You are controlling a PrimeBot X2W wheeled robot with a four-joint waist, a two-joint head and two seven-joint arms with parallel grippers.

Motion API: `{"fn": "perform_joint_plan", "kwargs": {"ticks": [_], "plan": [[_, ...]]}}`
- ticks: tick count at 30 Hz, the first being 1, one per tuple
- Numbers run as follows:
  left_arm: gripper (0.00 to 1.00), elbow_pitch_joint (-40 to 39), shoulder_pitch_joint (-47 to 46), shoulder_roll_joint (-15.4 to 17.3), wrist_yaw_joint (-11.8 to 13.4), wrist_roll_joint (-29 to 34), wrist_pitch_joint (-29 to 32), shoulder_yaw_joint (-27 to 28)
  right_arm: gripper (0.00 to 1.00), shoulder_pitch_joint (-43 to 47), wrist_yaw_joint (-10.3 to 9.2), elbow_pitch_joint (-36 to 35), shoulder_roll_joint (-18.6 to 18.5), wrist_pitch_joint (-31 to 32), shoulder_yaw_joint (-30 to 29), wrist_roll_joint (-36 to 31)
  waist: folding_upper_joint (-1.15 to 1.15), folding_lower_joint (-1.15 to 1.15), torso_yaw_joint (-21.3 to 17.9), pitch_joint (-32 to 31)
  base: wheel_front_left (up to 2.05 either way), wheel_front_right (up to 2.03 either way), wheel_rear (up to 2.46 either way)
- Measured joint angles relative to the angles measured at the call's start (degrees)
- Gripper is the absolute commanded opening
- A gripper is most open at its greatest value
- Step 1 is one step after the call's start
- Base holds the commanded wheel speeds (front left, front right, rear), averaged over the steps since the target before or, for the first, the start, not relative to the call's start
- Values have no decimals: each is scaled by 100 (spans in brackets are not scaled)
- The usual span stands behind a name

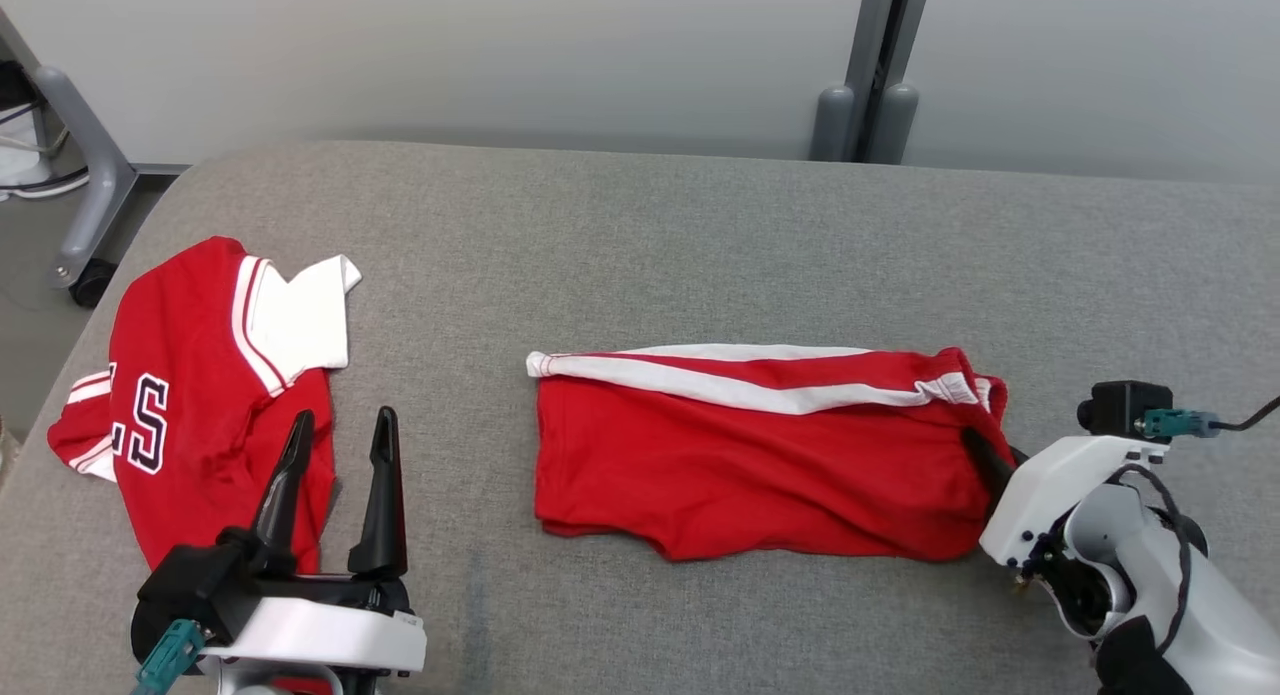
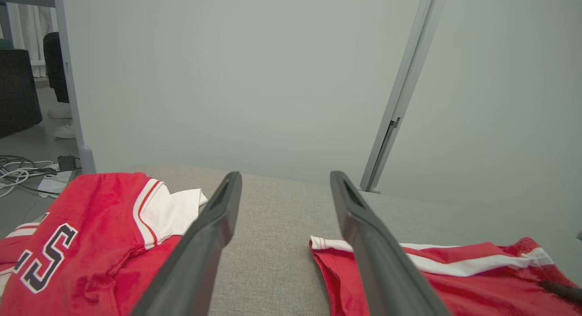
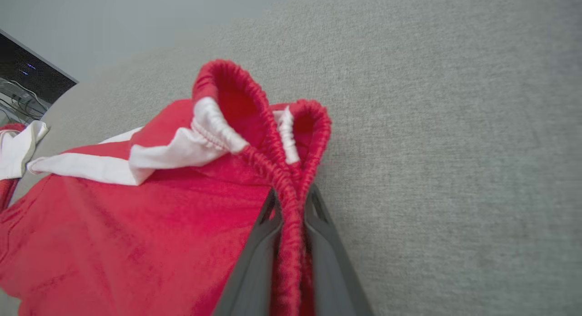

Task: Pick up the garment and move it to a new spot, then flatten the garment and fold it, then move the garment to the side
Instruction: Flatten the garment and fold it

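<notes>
Two garments lie on the grey padded table (image 1: 640,225) before me, and both of my grippers are over it. Furthest left is one red jersey (image 1: 200,375), spread flat, with one white sleeve (image 1: 305,320) on its far side and dark-edged white letters across it. It lies just left of my left gripper (image 1: 345,415), and in the head view that gripper's left finger overlaps the jersey's near right edge. My left gripper hovers with its two fingers spread wide and nothing between them; the left wrist view shows bare grey cloth in the gap.

To the right of it, well apart from the jersey, lies one pair of red shorts (image 1: 750,455), the garment in my grip. They are laid crosswise, with two white stripes (image 1: 720,375) along the far side, the leg hem toward my left gripper and the elastic waistband (image 3: 227,79) at my right gripper (image 1: 975,445). That gripper comes in low at the right end of the shorts, its two fingers pinched narrowly on the gathered waistband. In the right wrist view the waistband runs up between them and opens into two loops just beyond the fingertips. Right of that gripper the table is plain grey. Beyond the table's far edge stands one grey post (image 1: 880,65) against a pale wall
</notes>
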Motion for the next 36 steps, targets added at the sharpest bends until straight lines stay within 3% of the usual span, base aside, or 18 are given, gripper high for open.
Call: {"fn": "perform_joint_plan", "kwargs": {"ticks": [10,13,26,36], "plan": [[100,41,48,8,-23,14,0,-14,0,222,0,-801,-918,795,4,967,0,0,-239,-176,0,0,0],[100,66,58,16,-35,13,0,-33,0,270,-1,-984,-1043,994,-36,1169,0,0,-261,-207,0,0,0],[100,197,85,40,-65,-34,16,-136,0,530,-1,-2084,-283,1648,-353,2514,0,0,-89,-240,0,0,0],[100,305,19,0,-67,-91,10,-168,0,182,-2,-1889,294,1696,-343,2580,0,0,309,-126,0,0,0]]}}
